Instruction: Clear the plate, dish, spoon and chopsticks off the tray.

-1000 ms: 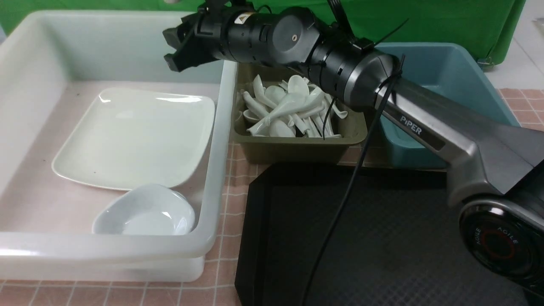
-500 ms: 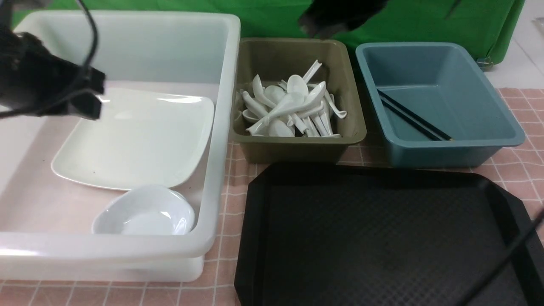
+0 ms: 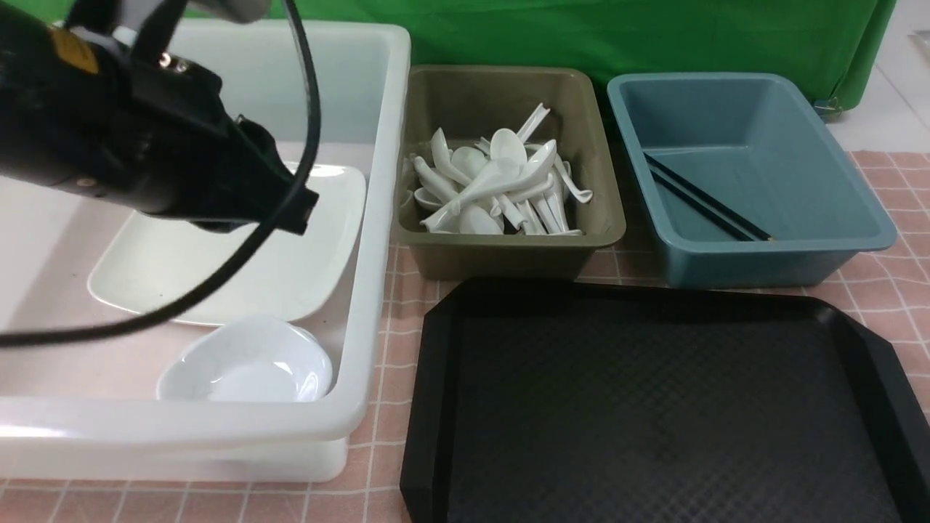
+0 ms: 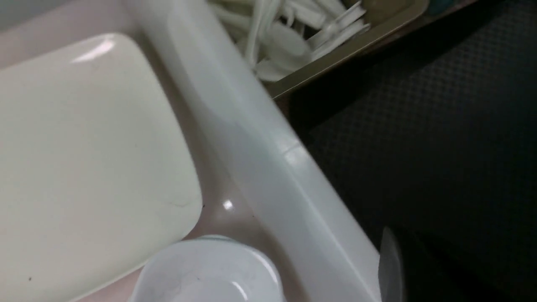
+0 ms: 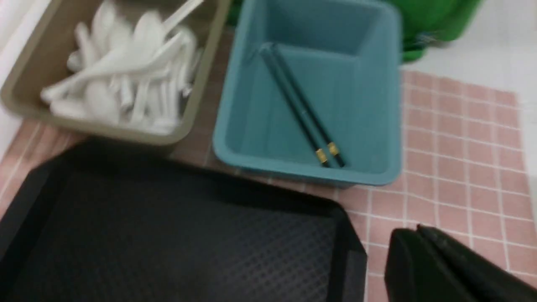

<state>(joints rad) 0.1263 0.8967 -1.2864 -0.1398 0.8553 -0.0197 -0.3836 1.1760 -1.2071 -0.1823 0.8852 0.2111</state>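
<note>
The black tray (image 3: pixel 654 407) lies at the front with nothing on it. The square white plate (image 3: pixel 218 283) and the small white dish (image 3: pixel 247 363) rest in the white tub (image 3: pixel 370 240). Several white spoons (image 3: pixel 494 185) are piled in the olive tub (image 3: pixel 508 250); I cannot single out one. The black chopsticks (image 3: pixel 701 200) lie in the blue tub (image 3: pixel 763 254). My left gripper (image 3: pixel 294 207) hangs shut and empty above the plate's far right part. The right gripper (image 5: pixel 415 235) shows only in its wrist view, shut and empty over the pink cloth just right of the tray (image 5: pixel 168 235).
A pink checked cloth (image 3: pixel 392 341) covers the table. Two tubs stand behind the tray and the white tub to its left, against a green backdrop (image 3: pixel 581 29). The left arm's cable (image 3: pixel 240 247) loops over the white tub.
The right arm pulled back from above the tubs and left the front view, its gripper closing. The left arm swung in over the white tub from the left.
</note>
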